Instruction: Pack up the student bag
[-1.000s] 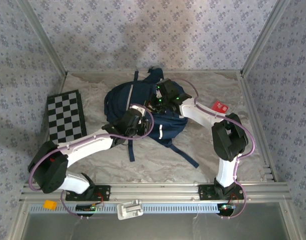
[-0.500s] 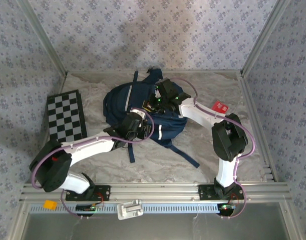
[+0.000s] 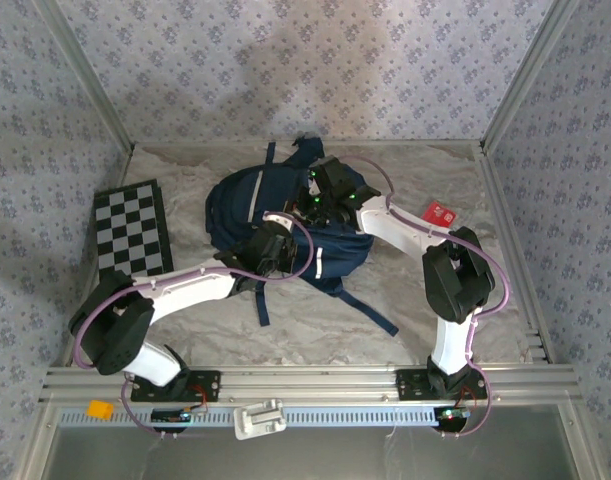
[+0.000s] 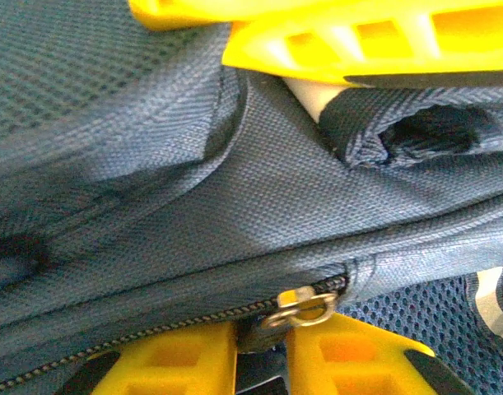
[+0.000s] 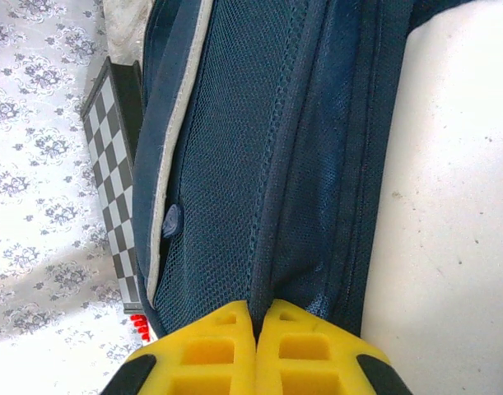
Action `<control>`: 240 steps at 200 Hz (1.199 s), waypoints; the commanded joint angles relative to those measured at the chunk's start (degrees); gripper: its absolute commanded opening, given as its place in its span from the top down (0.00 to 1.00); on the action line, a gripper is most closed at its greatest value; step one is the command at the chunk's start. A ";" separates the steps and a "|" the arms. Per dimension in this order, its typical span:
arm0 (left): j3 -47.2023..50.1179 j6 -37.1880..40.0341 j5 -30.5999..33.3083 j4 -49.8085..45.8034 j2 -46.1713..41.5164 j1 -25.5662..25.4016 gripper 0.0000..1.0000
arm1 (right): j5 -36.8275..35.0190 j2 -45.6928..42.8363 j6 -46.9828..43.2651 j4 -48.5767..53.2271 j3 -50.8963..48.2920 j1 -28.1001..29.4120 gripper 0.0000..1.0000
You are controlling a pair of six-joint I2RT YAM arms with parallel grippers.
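The navy student bag [image 3: 247, 200] lies in the middle of the table, its straps trailing toward me. My left gripper [image 3: 276, 244] rests on its near side. In the left wrist view its yellow fingers [image 4: 177, 362] are closing on the dark zipper pull [image 4: 255, 333], just under the metal ring [image 4: 305, 311] at the end of the zip. My right gripper [image 3: 318, 197] is at the bag's top right. Its jaws [image 5: 254, 311] are shut on a fold of the bag's fabric [image 5: 272, 247], and its fingers [image 4: 358, 41] show at the top of the left wrist view.
A checkerboard [image 3: 132, 230] lies flat at the left, close to the bag [image 5: 119, 181]. A small red card [image 3: 440, 213] sits at the right by the right arm. One loose strap [image 3: 365, 310] runs toward the front right. Aluminium rails edge the table.
The left arm's elbow and shoulder have swung lower and nearer its base while its gripper stayed on the bag. The right arm and the bag have not moved.
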State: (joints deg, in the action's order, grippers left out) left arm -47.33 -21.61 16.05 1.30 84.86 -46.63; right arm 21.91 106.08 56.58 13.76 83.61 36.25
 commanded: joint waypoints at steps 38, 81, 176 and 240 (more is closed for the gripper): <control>-1.91 0.95 0.32 -1.12 -4.32 0.21 0.93 | 5.05 -1.56 -0.65 -2.68 0.50 0.90 1.00; -0.76 2.88 -3.66 -4.38 -5.94 2.45 1.00 | 5.09 -2.96 -2.43 -0.59 0.33 0.13 1.00; 1.84 7.52 -6.73 -9.86 -8.05 8.28 1.00 | 4.67 -4.33 -6.67 4.65 0.76 -1.03 1.00; 2.19 2.55 -9.42 -4.25 -7.77 7.13 1.00 | 1.83 -5.73 -10.99 9.72 1.22 0.72 0.73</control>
State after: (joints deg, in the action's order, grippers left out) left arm -45.19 -16.21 6.33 -6.46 78.11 -39.40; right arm 23.59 105.41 49.87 18.33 83.55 35.90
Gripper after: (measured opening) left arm 0.044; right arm 0.148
